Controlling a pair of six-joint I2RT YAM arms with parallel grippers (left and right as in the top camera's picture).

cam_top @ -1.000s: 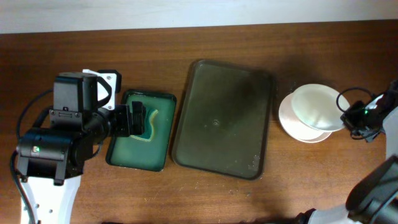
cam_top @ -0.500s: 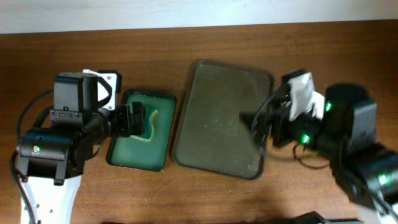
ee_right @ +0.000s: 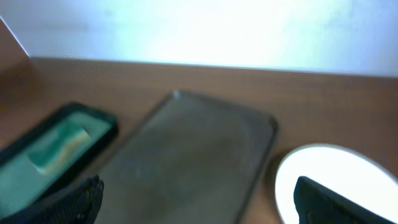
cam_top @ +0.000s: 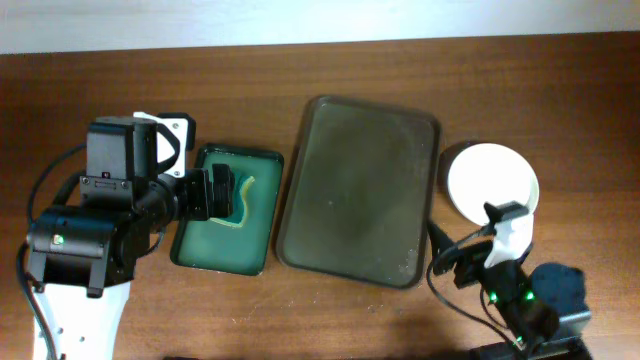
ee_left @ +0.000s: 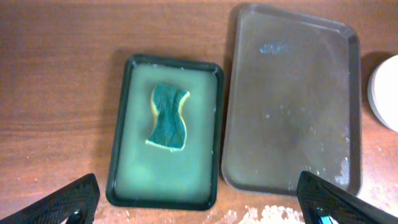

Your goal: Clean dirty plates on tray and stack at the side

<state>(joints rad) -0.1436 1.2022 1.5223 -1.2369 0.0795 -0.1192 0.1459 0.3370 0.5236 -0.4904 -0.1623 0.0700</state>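
Above sponge tray (cam_top: 256,236), left tool (cam_top: 220,192) hovers, jaws apart.

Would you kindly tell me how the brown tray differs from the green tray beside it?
The brown tray is larger than the green tray. The brown tray is dull and bare; the green tray is glossy and holds a sponge. Both are rounded rectangles with raised rims.

Left arm (cam_top: 85,235) sits folded at the left side. Left gripper (cam_top: 216,192) reaches rightward, fingers (ee_left: 74,198) spread wide, nothing held. Right arm (cam_top: 520,300) is low at the near right edge. Right gripper (cam_top: 448,255) is aimed forward-left, its fingers (ee_right: 326,200) wide apart, nothing between them.
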